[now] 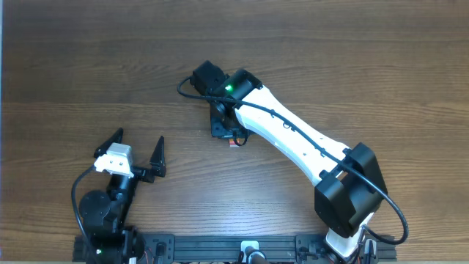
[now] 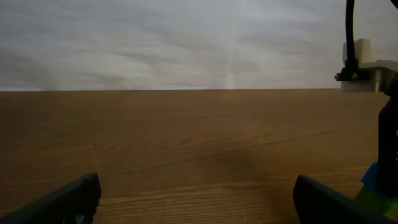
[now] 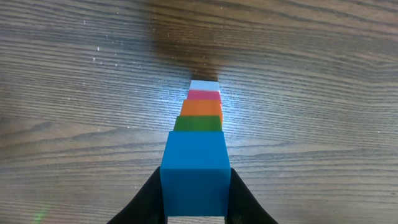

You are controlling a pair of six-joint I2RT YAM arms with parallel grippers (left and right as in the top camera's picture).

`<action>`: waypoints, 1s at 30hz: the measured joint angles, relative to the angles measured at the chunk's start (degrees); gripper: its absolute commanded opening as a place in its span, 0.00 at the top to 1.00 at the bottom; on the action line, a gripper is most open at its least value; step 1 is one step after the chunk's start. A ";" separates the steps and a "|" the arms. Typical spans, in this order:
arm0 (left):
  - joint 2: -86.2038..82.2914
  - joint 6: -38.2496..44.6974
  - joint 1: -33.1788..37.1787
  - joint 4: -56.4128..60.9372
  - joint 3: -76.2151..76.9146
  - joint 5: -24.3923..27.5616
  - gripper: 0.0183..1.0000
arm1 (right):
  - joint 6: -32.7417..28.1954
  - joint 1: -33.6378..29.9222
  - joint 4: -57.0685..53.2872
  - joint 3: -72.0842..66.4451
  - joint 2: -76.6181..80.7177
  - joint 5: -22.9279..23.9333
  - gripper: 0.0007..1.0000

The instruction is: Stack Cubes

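Blue cube (image 3: 195, 171) sits clamped between the two fingers of the right claw (image 3: 195, 200), directly on top of a column of green cube (image 3: 198, 123), orange cube (image 3: 201, 107), pink cube (image 3: 204, 94) and white cube (image 3: 204, 85). The column stands near the middle of the tabletop (image 1: 330, 59). Its long axis runs straight up, in line with the downward-pointing claw, and the cubes' faces look squared to one another. I cannot tell whether blue fully rests on green. The left claw (image 1: 139, 137) is spread open and empty at the near left, well apart, so the right arm is the nearer one.
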 measured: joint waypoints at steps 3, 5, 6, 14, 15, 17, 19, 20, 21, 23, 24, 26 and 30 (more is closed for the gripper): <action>0.00 0.00 0.00 0.00 0.00 0.00 0.00 | 0.02 0.00 0.02 0.00 0.00 0.00 0.75; 0.00 0.00 0.00 0.00 0.00 0.00 0.00 | 0.24 0.00 0.02 0.00 0.00 0.00 0.68; 0.00 0.00 0.00 0.02 0.00 0.00 0.00 | 0.07 0.00 0.02 0.00 0.00 -0.02 0.64; 0.00 0.00 0.00 0.00 0.00 0.00 0.00 | 0.28 0.00 0.04 -0.13 0.00 0.00 0.23; 0.00 0.00 0.00 0.00 0.00 0.00 0.00 | 0.00 0.00 0.04 -0.20 0.00 0.04 0.17; 0.00 0.00 0.00 0.00 0.00 0.00 0.00 | 0.28 0.00 0.17 -0.22 0.00 0.02 0.06; 0.00 0.00 0.00 0.00 0.00 0.00 0.00 | 0.04 -0.11 1.01 -0.22 0.00 -0.02 0.01; 0.00 0.00 0.00 0.00 0.00 0.00 0.00 | -0.79 -0.35 1.99 -0.22 0.00 -0.02 0.01; 0.00 0.00 0.00 0.00 0.00 0.00 0.00 | -1.40 -0.63 2.84 -0.22 0.00 -0.02 0.01; 0.00 0.00 0.00 0.00 0.00 0.00 0.00 | -3.32 -2.05 4.85 -0.20 0.00 0.11 0.01; 0.00 0.00 0.00 0.00 0.00 0.00 0.00 | -4.33 -3.28 5.64 -0.04 0.00 0.48 0.01; 0.00 0.00 0.00 0.00 0.00 0.00 0.00 | -6.05 -6.12 6.32 0.81 0.11 1.77 0.01; 0.00 0.00 0.00 0.00 0.00 0.00 0.00 | -9.53 -14.49 8.76 3.52 0.31 5.22 0.01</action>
